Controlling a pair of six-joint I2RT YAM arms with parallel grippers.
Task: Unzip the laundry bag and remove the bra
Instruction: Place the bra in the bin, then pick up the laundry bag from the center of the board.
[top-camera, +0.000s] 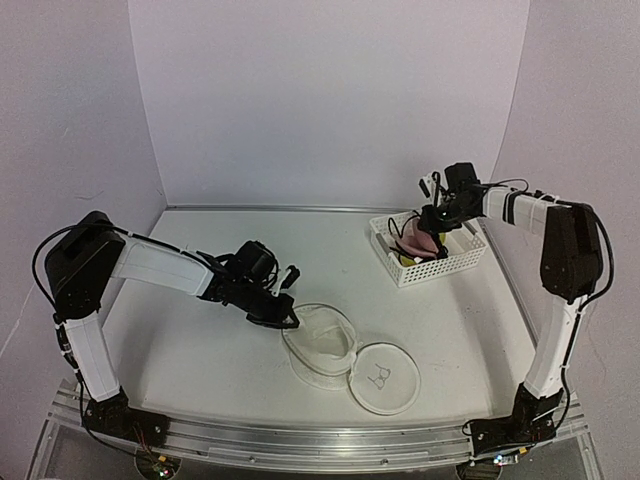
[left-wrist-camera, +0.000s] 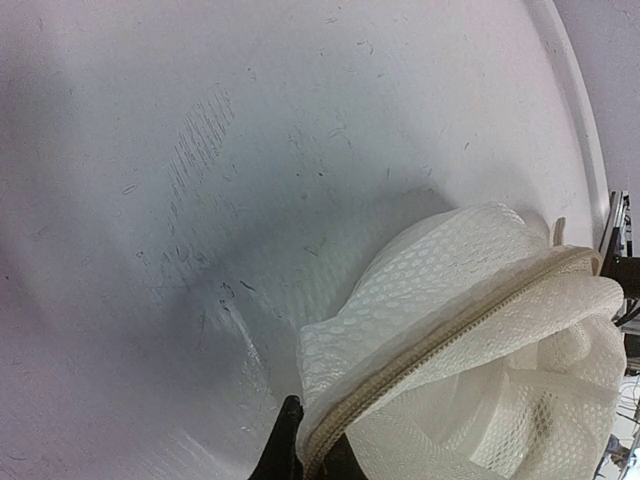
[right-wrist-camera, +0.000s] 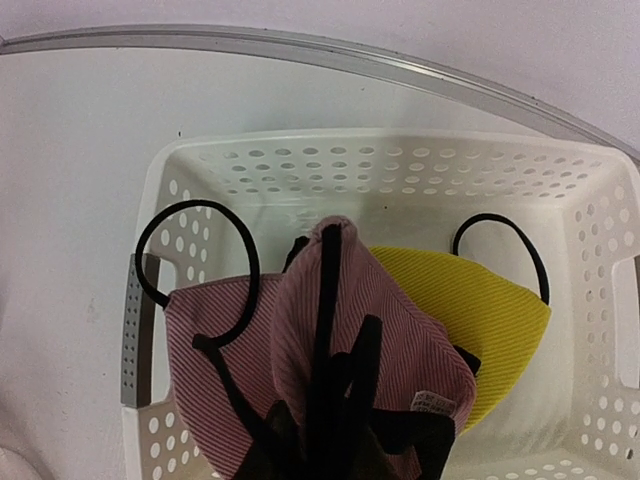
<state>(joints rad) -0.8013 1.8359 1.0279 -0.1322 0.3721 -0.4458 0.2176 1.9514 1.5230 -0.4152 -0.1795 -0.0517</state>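
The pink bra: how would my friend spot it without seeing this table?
Look at the table's far right corner, where a white holey basket sits. The pink bra is inside it. It is stripy with black straps, lying over a plain yellow piece.

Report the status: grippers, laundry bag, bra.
Left gripper shut on laundry bag rim, bag unzipped. Right gripper at pink bra over basket, grip unclear. Nothing in the way.

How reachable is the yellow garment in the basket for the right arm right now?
Probably not cleanly: the pink bra covers much of the yellow garment, right under the right gripper.
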